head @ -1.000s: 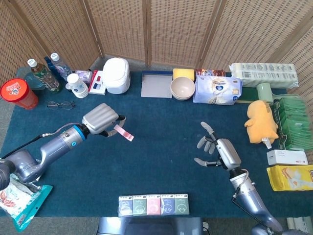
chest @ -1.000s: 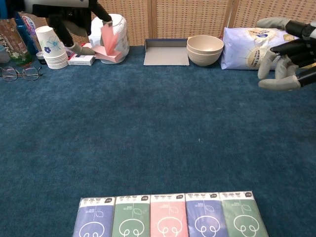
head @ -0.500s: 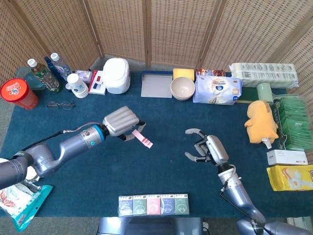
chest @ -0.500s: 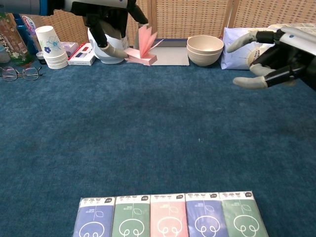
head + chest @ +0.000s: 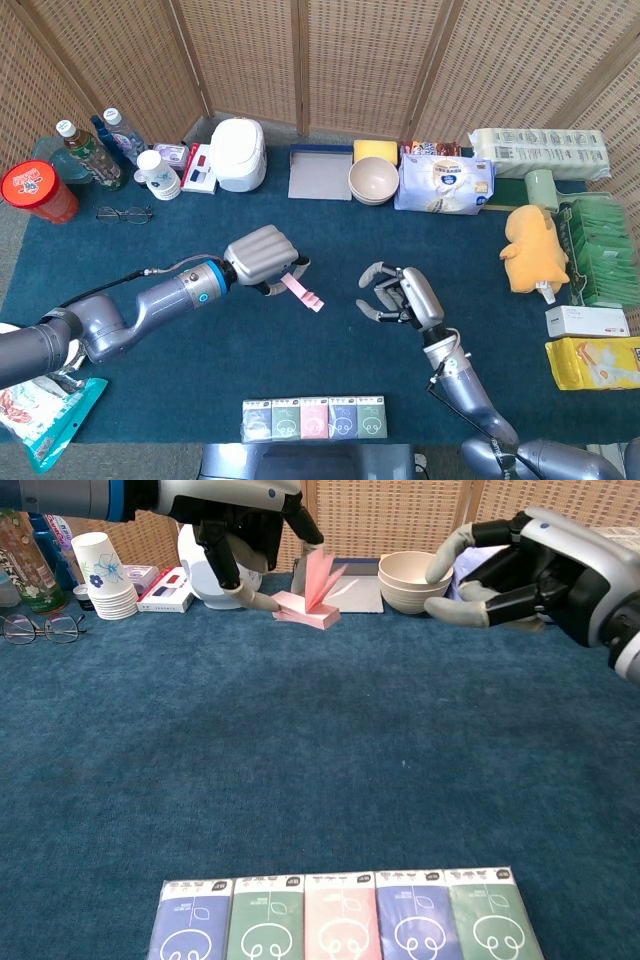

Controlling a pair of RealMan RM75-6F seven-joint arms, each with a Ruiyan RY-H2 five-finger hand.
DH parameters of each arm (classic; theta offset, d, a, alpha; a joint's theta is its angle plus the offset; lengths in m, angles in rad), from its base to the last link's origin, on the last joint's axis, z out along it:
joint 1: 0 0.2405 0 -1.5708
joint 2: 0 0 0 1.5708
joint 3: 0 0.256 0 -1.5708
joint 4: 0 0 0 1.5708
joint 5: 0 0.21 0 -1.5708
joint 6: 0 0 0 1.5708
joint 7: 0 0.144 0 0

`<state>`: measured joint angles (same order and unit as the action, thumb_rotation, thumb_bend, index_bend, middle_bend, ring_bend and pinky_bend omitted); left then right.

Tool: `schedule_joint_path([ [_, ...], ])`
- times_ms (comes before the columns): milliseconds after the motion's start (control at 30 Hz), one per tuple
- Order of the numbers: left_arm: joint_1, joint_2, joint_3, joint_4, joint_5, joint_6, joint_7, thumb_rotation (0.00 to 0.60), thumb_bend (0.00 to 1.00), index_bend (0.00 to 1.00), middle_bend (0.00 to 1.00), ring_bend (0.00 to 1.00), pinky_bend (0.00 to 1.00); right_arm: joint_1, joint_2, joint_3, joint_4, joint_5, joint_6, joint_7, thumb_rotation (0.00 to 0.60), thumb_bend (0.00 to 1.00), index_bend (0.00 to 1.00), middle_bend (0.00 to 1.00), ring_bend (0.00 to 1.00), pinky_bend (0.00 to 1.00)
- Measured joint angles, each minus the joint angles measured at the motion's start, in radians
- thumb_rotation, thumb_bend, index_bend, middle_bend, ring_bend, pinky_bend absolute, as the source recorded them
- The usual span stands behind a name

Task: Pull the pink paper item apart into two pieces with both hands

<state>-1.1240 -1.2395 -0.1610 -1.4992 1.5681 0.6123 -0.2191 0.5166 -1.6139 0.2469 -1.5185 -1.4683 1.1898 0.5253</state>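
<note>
The pink paper item (image 5: 304, 293) (image 5: 313, 592) is a small folded pad with its leaves fanned out. My left hand (image 5: 264, 261) (image 5: 244, 528) holds it by its left end, above the blue cloth at mid table. My right hand (image 5: 397, 295) (image 5: 525, 565) hovers to the right of it, fingers spread and curved toward the paper, holding nothing. A gap of bare cloth separates the right fingertips from the pink item.
Several tissue packs (image 5: 315, 417) (image 5: 338, 926) lie in a row at the front edge. Along the back stand bottles (image 5: 88, 150), paper cups (image 5: 103, 572), a white jar (image 5: 239, 154), a grey tray (image 5: 320, 173), bowls (image 5: 414, 580) and a wipes bag (image 5: 444, 184). Glasses (image 5: 124, 213) lie left.
My left hand carried the pink item rightward toward mid table. My right hand moved left toward it, closing most of the gap, fingers still spread.
</note>
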Motion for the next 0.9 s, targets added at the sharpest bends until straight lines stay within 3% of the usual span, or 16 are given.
schedule_joint_path([
  [900,-0.060,-0.044,0.012,0.002,-0.054,-0.036,0.034,0.600,0.39,0.65,1.00,1.00,1.00,0.058,-0.023,-0.020,-0.050,0.001,-0.033,-0.049,0.600,0.31,0.49,1.00,1.00,1.00],
])
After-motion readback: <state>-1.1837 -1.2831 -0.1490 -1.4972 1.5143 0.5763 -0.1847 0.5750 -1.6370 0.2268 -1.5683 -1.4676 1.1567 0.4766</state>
